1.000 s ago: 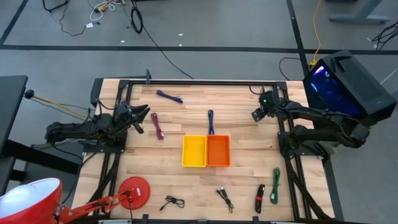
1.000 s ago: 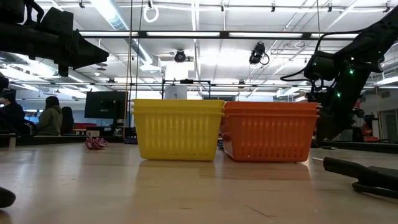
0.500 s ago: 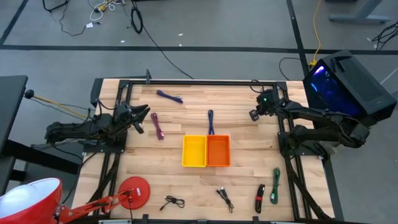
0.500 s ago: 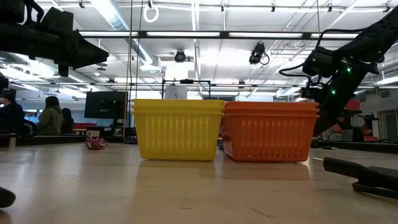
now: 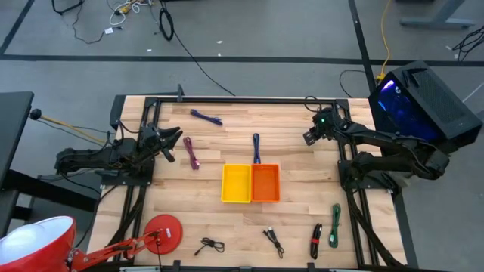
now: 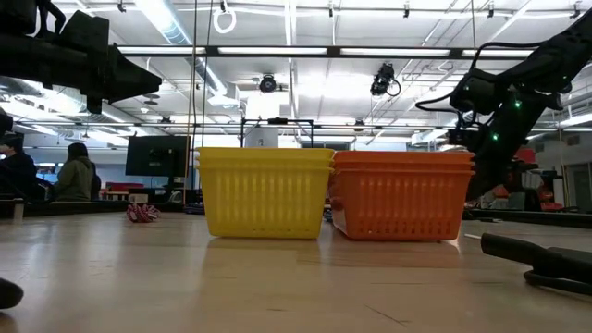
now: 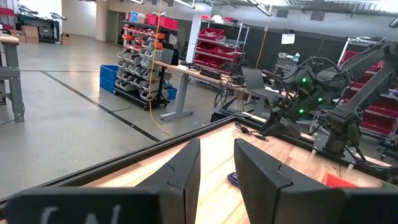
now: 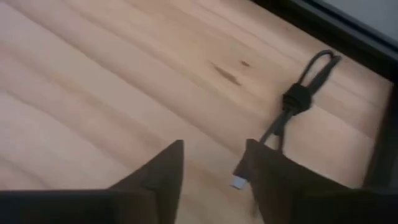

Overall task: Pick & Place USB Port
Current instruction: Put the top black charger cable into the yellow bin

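Several bundled USB cables lie on the wooden table: a purple one (image 5: 206,117), a magenta one (image 5: 191,153), a blue one (image 5: 256,147) just beyond the bins, and black, red and green ones near the near edge. My right gripper (image 5: 309,138) hovers open over the table's far right part. In its wrist view (image 8: 213,149) a black tied cable (image 8: 292,109) lies flat just ahead, its metal plug (image 8: 238,182) beside one finger. My left gripper (image 5: 178,138) waits open above the table's left side (image 7: 216,149).
A yellow bin (image 5: 236,183) and an orange bin (image 5: 265,183) stand side by side at mid-table. A black frame rail (image 8: 348,37) borders the table close behind the black cable. A red lamp (image 5: 162,233) sits at the near left corner.
My right gripper has risen a little and shifted slightly toward the table's left. Nothing on the table has moved.
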Robot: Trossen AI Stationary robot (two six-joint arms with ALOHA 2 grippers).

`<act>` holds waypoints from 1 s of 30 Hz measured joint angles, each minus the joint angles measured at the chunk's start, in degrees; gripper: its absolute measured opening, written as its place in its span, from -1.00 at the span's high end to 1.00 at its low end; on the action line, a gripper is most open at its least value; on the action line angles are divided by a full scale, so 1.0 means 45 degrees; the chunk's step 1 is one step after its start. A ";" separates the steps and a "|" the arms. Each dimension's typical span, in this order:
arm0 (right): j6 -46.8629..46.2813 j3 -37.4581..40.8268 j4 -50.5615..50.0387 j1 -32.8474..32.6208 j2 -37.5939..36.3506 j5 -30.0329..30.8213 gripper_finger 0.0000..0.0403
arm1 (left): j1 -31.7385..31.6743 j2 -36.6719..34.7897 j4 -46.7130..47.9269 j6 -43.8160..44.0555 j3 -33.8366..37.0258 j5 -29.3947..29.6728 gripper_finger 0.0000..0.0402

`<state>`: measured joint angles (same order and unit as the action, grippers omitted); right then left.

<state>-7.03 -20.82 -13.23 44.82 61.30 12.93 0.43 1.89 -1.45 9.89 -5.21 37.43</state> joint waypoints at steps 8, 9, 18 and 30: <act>-0.0453 0.0000 -0.0354 0.0000 0.0166 0.0277 -0.24 | 0.0004 0.0000 0.0005 -0.0005 0.0000 0.0002 0.48; -0.0539 0.0000 -0.0355 0.0000 0.0252 0.0359 -0.24 | -0.0001 0.0000 0.0005 0.0000 0.0000 0.0002 0.48; -0.0628 0.0000 0.0276 0.0010 0.1437 0.1217 -0.11 | 0.0004 0.0003 0.0005 0.0000 0.0000 0.0002 0.48; -0.0292 0.0000 0.0396 -0.0037 0.1690 0.1601 0.91 | 0.0003 0.0005 0.0010 -0.0015 0.0000 0.0004 0.48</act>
<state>-8.34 -20.82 -11.45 44.65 68.90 20.13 0.44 1.91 -1.41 9.82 -5.21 37.45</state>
